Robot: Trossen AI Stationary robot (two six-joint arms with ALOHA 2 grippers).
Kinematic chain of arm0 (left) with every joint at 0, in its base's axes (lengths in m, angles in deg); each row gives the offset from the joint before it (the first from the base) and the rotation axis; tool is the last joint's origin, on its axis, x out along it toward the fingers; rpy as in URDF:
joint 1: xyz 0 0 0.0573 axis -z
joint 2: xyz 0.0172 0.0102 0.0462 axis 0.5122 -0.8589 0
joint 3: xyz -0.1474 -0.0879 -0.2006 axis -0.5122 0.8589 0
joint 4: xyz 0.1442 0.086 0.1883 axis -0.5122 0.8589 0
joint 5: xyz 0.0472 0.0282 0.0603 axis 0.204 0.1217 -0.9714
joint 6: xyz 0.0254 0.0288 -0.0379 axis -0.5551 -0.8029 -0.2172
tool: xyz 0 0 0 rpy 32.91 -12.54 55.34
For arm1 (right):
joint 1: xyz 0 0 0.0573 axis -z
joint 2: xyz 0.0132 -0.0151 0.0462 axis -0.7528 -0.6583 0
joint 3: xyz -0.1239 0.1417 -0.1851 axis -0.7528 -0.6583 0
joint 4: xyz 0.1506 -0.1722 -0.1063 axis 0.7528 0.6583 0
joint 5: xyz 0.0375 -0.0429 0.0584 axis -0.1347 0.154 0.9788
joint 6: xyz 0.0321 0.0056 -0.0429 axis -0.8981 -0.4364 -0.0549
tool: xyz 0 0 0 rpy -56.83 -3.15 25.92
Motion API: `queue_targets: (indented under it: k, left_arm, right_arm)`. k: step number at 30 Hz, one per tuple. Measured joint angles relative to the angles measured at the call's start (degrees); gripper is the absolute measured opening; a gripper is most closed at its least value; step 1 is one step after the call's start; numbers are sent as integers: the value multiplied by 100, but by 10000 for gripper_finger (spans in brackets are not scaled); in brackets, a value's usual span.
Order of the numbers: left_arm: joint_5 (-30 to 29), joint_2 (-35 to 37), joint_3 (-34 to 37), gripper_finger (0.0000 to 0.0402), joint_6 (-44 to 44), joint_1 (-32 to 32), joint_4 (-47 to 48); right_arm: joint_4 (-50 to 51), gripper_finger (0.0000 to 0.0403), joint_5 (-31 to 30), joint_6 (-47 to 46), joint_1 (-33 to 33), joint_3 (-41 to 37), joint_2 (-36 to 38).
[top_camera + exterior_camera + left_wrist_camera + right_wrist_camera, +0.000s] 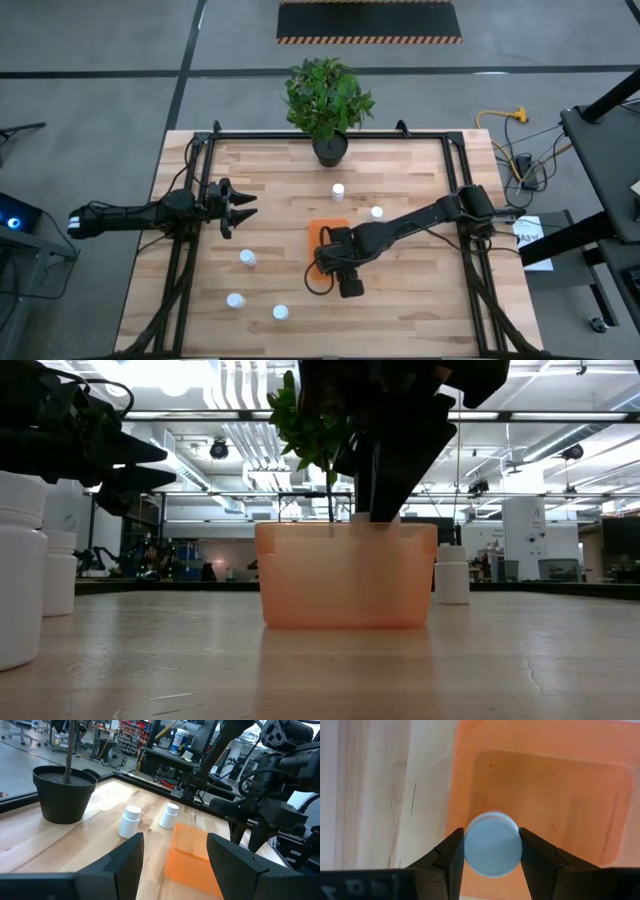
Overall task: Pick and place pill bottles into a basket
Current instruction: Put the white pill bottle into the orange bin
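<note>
The orange basket (326, 232) sits mid-table; it also shows in the low view (345, 575) and the left wrist view (192, 855). My right gripper (323, 256) (493, 857) points down into the basket's near end, shut on a white pill bottle (493, 851). Two bottles (338, 190) (377, 212) stand upright on the table beyond the basket. Three more (247, 258) (235, 299) (281, 312) stand at the near left. My left gripper (243, 207) (175, 862) hangs open and empty above the table, left of the basket. My right gripper pinches the bottle's round cap (470, 851) between its two fingers (451, 860), one on each side. The fingers come from above, pointing down. The bottle is upright inside the basket's walls; I cannot tell whether its base rests on the floor.
A dark pot with a green plant (328, 148) stands at the table's far edge, also in the left wrist view (64, 792). Black frame rails (180, 270) run along the table's left and right sides. Bare wood lies between the basket and the near-left bottles.
</note>
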Motion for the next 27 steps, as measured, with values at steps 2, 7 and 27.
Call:
queue_targets:
  k: [2,7,27]
  left_arm:
    - [2,0,0,200,0,0,0]
    - [0,0,0,200,0,0,0]
    - [2,0,0,200,0,0,0]
  right_arm:
    - [4,145,4,-1,2,-3,0]
    - [4,145,4,-2,1,-3,2]
    - [98,232,35,3,-7,-110,23]
